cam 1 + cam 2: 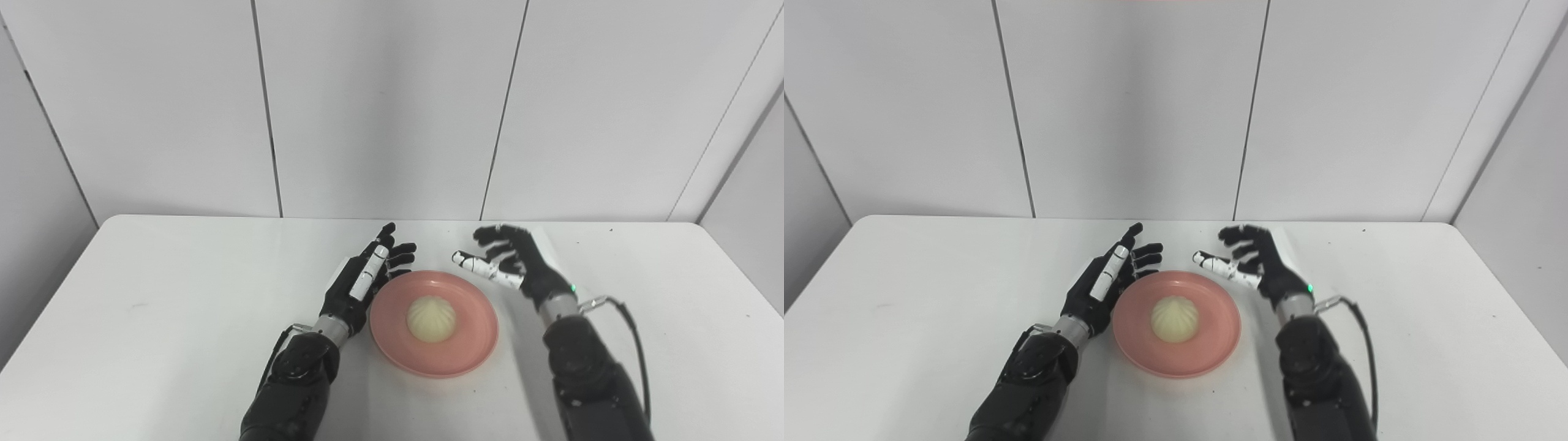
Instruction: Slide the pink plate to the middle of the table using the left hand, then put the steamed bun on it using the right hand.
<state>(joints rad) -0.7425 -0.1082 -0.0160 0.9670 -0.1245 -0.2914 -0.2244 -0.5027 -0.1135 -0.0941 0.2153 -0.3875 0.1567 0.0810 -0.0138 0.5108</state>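
A pink plate lies near the middle of the white table, close to its front. A pale steamed bun sits at the plate's centre. My left hand rests just left of the plate's rim, fingers spread and pointing away, holding nothing. My right hand hovers beyond the plate's right rim, fingers apart and curled toward the left, empty. Neither hand touches the bun.
White wall panels rise directly behind the table's far edge. Bare tabletop stretches out on both sides of the arms. A cable loops off the right forearm.
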